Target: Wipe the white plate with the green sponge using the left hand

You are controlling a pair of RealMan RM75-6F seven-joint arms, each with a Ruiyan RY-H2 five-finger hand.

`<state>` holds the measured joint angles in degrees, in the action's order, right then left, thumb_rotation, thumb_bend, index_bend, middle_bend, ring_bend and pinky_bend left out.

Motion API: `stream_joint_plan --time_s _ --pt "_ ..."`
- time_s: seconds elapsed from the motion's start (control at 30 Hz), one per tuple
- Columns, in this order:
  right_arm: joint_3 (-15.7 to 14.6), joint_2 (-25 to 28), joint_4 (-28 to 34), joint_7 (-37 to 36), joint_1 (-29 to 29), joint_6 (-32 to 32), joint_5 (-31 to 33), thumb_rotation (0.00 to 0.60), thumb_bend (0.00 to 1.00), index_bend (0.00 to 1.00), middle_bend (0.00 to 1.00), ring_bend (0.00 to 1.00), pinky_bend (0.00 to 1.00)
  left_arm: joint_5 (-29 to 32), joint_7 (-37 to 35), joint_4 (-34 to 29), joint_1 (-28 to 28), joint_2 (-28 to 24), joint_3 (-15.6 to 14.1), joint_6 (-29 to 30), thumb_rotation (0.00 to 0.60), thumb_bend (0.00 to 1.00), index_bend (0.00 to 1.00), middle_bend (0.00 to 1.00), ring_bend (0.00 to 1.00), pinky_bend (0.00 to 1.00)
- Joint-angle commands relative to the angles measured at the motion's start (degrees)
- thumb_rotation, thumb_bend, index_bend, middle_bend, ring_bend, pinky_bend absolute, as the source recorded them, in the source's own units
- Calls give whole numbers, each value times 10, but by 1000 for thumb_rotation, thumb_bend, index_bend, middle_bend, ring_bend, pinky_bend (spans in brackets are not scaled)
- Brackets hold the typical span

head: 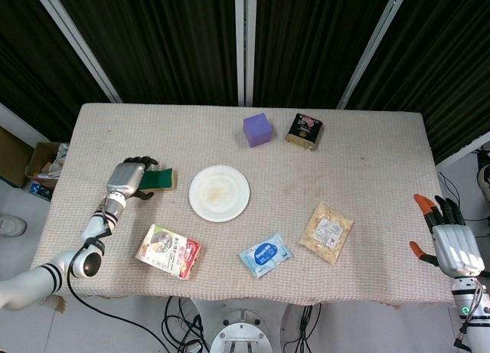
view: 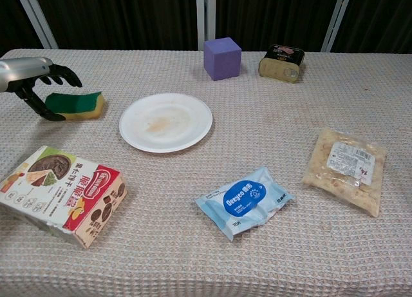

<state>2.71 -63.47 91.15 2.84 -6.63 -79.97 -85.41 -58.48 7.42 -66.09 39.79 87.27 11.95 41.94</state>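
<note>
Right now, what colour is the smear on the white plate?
Light brownish-orange, in the middle of the white plate; the chest view shows it best.

— What colours lie on the beige, waffle-textured tablecloth (view: 270, 258)?
— A green sponge (view: 77, 104) with a yellow underside, a white plate (view: 165, 122) stained brownish, a purple cube (view: 222, 58).
— And the packets?
— One light blue (view: 244, 200), one clear over pale tan (view: 344, 169), plus a red-and-cream box (view: 61, 194).
</note>
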Motion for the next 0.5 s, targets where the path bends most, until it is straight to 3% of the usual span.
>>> stream_joint_plan --time_s 0.03,0.5 --pt "0 0 0 0 0 -1 0 600 154 8 124 24 4 1 -2 -1 1 0 0 0 600 207 224 168 162 162" --pt "-6 0 -4 -9 13 -18 -3 600 154 10 128 24 4 3 -1 1 13 1 -5 -1 600 237 263 211 189 166"
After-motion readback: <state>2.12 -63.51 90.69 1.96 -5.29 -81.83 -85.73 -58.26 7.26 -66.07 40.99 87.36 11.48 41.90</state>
